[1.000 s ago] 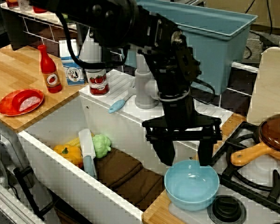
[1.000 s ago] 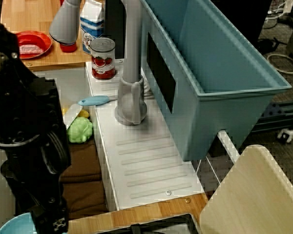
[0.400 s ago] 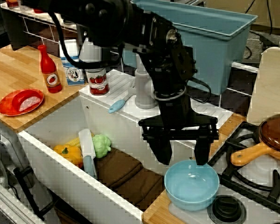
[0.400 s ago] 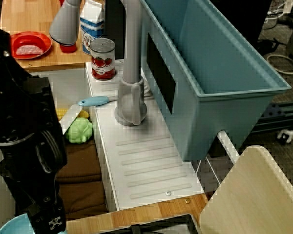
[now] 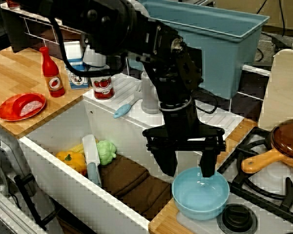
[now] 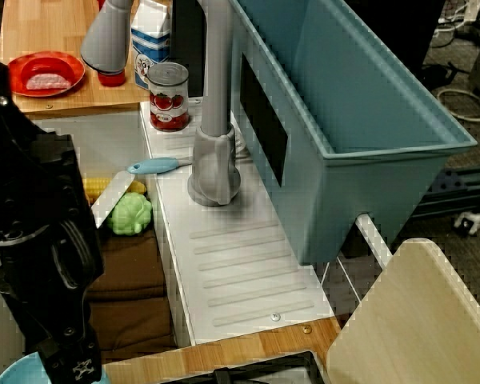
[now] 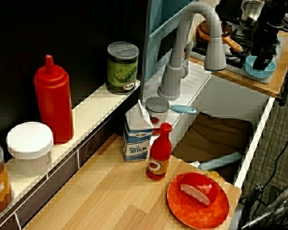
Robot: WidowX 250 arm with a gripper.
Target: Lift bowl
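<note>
One bowl (image 5: 200,194), one red plate (image 5: 20,107)

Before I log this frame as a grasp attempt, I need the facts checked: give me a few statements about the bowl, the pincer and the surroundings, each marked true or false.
1. The pincer is open, one finger either side of the bowl's far rim. True.
2. The bowl lies down inside the sink. False: it sits on the counter edge beside the stove.
3. The red plate holds a piece of food. True.
4. The bowl is stacked on the red plate. False: they are far apart, across the sink.
</note>
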